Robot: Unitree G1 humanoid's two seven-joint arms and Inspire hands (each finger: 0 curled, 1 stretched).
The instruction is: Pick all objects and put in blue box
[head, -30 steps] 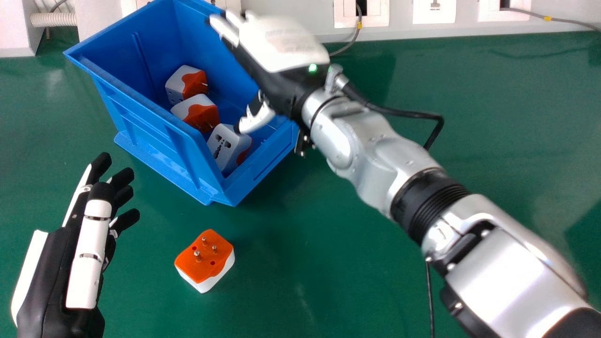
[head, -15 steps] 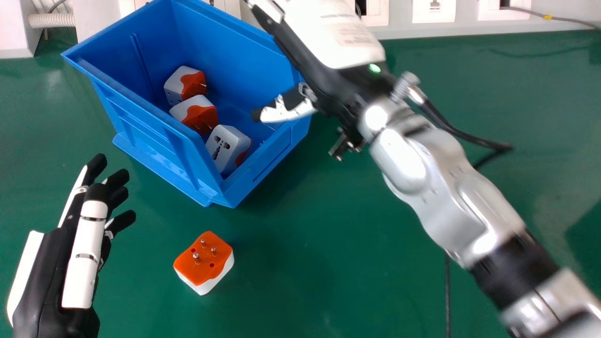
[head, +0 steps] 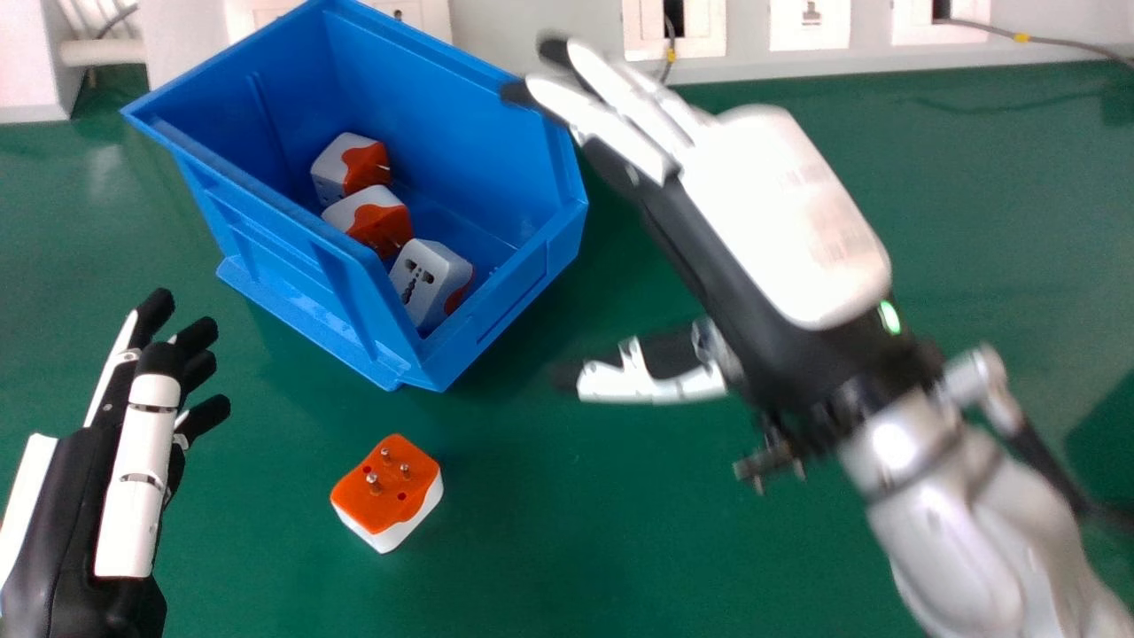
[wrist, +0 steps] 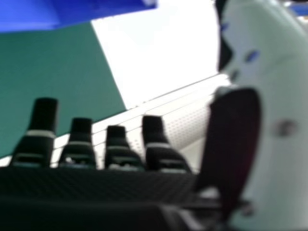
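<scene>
In the head view, the right hand [head: 762, 221] has pulled back off the blue box [head: 354, 310] and is now out over the green bench [head: 567, 549], fingers spread pretty straight and holding nothing, so it's likely free for the last orange-and-white adapter [head: 387, 493], which sits on the bench nearer the robot, well apart from those fingers; in the right hand view, the fingers look straight and empty too

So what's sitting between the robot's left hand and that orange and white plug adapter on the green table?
Nothing: in the head view, only bare green tabletop lies between the left hand and the orange and white plug adapter.
</scene>
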